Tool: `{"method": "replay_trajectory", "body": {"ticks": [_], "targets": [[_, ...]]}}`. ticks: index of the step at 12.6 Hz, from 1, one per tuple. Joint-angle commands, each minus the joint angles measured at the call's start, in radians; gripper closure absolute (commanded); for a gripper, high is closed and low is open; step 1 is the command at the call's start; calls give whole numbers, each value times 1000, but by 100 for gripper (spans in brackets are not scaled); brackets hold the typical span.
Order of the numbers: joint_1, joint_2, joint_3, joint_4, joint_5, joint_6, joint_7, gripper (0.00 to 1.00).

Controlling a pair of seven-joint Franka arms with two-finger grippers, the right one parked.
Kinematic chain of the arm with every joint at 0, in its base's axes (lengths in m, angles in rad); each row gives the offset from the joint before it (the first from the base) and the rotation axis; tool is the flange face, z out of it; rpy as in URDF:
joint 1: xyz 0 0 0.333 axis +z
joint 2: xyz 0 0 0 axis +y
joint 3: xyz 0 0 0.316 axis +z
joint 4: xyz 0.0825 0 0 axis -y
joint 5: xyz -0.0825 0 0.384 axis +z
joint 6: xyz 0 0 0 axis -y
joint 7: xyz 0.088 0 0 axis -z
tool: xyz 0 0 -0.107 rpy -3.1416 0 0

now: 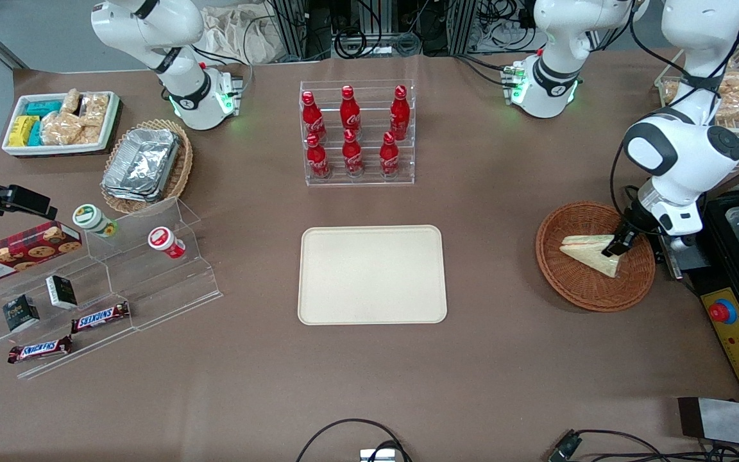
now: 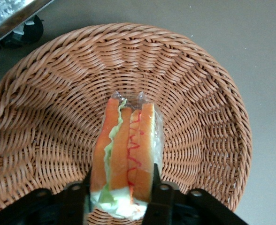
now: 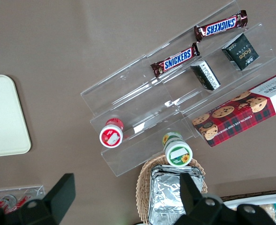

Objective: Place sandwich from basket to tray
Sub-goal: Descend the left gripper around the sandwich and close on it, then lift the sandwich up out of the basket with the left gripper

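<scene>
end effector (image 2: 121, 194) grips the wrapped triangular sandwich (image 2: 127, 154) by its wide end, inside the round reddish-brown wicker basket (image 1: 575, 282); cream rectangular tray (image 1: 373, 274) lies toward the bench centre.

The working arm (image 1: 677, 154) has glossy white, rounded shells with dark grey rings at the joints and a round grey cap; a black cable loops beside its wrist; its white base (image 1: 546, 83), high in the frame, glows green; the gripper (image 1: 618, 247) is black, down in the basket (image 1: 575, 289), with flat matte fingers (image 2: 161, 201) pressed to the sandwich (image 1: 591, 253).
</scene>
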Motion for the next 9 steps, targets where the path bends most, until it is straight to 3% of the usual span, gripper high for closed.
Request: {"method": "replay_trajectory", "body": {"ticks": [1, 9], "targets": [[-7, -2, -1, 4, -14, 24, -4, 95], [-8, -94, -3, 34, 28, -80, 0, 95]]}}
